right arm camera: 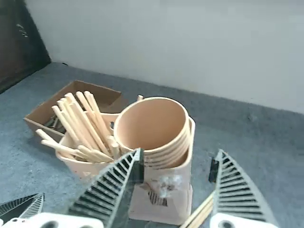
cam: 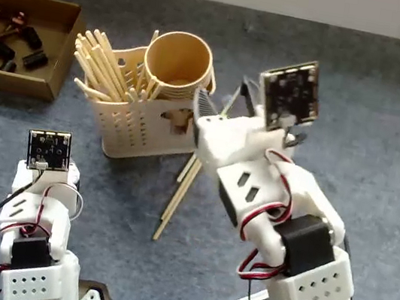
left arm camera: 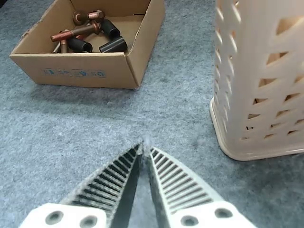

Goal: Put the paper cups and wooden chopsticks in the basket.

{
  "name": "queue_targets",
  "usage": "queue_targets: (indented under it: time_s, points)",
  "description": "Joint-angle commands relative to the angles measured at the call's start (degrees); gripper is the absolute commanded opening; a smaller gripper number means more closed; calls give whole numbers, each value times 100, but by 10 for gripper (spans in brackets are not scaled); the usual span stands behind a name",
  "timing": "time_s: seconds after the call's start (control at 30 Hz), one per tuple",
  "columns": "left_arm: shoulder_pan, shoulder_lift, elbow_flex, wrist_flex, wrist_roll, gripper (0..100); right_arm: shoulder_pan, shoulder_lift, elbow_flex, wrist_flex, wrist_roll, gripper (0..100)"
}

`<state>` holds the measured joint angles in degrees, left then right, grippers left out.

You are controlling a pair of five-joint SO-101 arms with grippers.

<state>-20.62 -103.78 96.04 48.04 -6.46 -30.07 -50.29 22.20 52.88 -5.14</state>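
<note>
Right gripper (right arm camera: 179, 153) hangs spread wide and empty just beside the cream slotted plastic basket (cam: 137, 136), loose pale wooden chopsticks (cam: 178, 192) lie on grey carpet (cam: 383, 148) right below it, light, stiff and likely to roll so pinch them mid-length, left gripper (left arm camera: 144, 145) is closed on nothing.

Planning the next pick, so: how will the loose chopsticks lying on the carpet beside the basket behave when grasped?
The loose chopsticks look thin, straight and rigid, so probably stiff and light. Lying flat on the carpet, they likely won't roll far, but sit low, so pinching may be fiddly. They lie close together; lifting one would probably nudge its neighbours.
</note>
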Motion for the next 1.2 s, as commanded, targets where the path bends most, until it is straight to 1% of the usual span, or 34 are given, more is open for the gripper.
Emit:
queue_targets:
  time_s: [0.0, 0.13, 0.27, 0.33, 0.47, 0.57, 0.63, 0.77, 1.17]
  points:
    - [-75, -66, 110, -141, -35, 14, 435, -92, -75, 242, -290, 228]
    - [-75, -66, 110, -141, -35, 14, 664, -92, 312, 251, -448, 228]
    - [-75, -66, 110, -141, -35, 14, 743, 13, 655, 233, -695, 228]
    - [-75, -66, 110, -141, -35, 14, 796, 312, 716, 207, -862, 228]
    - [-92, -66, 110, -141, -35, 14, 910, 1402, 681, 207, -1301, 228]
    - [-110, -66, 92, -141, -35, 14, 927, 2264, 286, 163, -1653, 228]
    - [-251, -75, 92, -149, -18, 14, 954, 2774, 22, 163, -1952, 228]
    - [-558, -66, 110, -422, -9, 14, 954, 3653, -391, 163, -2391, 228]
    - [-567, -66, 110, -422, -9, 14, 954, 5455, -1587, 127, -3288, 228]
